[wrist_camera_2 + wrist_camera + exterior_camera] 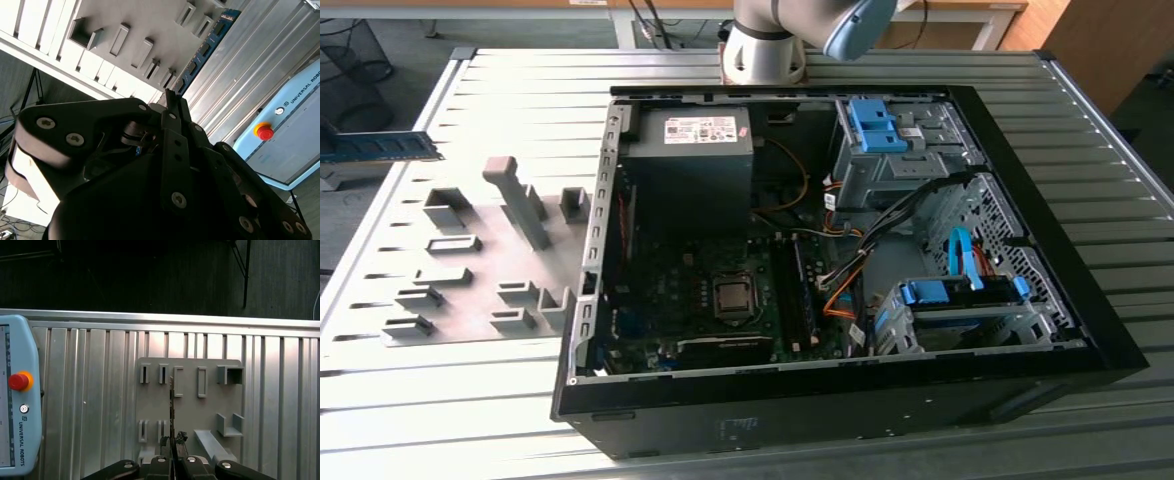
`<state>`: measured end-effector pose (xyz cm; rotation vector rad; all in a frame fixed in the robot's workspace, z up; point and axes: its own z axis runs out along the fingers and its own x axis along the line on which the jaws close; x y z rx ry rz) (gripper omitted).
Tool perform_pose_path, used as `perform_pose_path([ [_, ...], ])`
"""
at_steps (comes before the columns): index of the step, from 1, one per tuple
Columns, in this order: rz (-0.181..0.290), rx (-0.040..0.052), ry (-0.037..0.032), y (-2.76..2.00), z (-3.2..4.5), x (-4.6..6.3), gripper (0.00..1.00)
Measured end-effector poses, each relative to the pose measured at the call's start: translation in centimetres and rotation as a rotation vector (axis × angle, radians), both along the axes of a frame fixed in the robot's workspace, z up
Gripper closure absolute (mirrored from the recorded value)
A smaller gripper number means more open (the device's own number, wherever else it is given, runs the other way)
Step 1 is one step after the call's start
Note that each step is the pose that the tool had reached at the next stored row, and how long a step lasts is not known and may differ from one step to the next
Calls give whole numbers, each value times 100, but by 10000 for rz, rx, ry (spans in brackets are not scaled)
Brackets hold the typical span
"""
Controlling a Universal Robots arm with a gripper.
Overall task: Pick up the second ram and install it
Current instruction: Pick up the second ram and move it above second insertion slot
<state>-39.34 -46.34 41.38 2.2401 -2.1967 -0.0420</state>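
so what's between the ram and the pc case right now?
The grey fixture plate. In the exterior view it sits on the table between the second ram at that view's left and the open case.

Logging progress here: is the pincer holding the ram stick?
Yes, in the first wrist view the pincer is shut on the second ram, seen edge-on over the grey fixture plate.

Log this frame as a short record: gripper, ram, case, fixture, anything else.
gripper: shut on the second ram
ram position: held at the exterior view's far left, outside the computer case
case: open, on the slatted table
fixture plate: grey, at the exterior view's left of the case
teach pendant: on the table
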Motion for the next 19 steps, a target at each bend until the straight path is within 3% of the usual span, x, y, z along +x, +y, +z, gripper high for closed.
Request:
perform_pose_path([
  [19, -1, -1, 1, 0, 1, 55, 86],
])
